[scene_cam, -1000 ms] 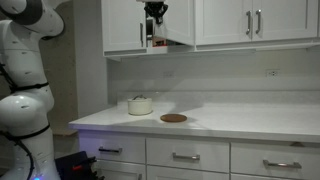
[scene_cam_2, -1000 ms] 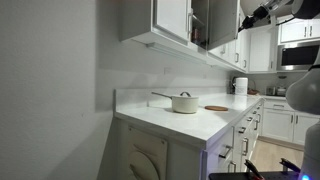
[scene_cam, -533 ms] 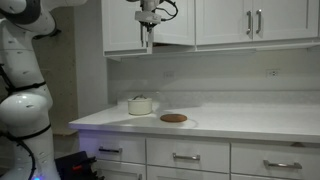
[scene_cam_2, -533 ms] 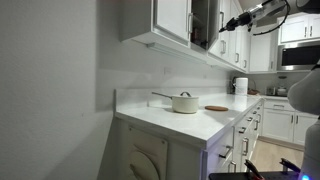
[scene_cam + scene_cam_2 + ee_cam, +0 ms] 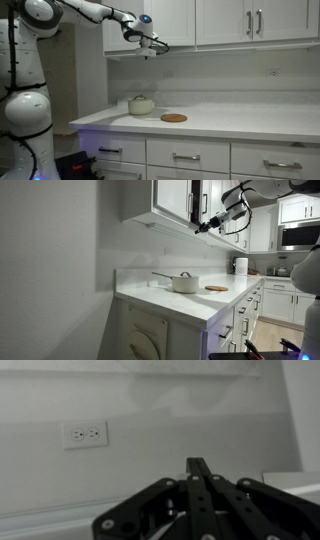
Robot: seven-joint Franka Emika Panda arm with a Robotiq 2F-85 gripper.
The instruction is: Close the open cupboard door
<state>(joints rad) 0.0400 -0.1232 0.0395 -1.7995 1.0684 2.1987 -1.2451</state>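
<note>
Cupboard door [image 5: 168,20] is a tall, narrow, plain white panel in the upper row above the counter [image 5: 250,122]. It stands slightly ajar, with a dark gap beside the neighbouring door. The gripper [image 5: 150,47] hangs near its lower edge, with its jaws pressed together in the wrist view and holding nothing.
</note>
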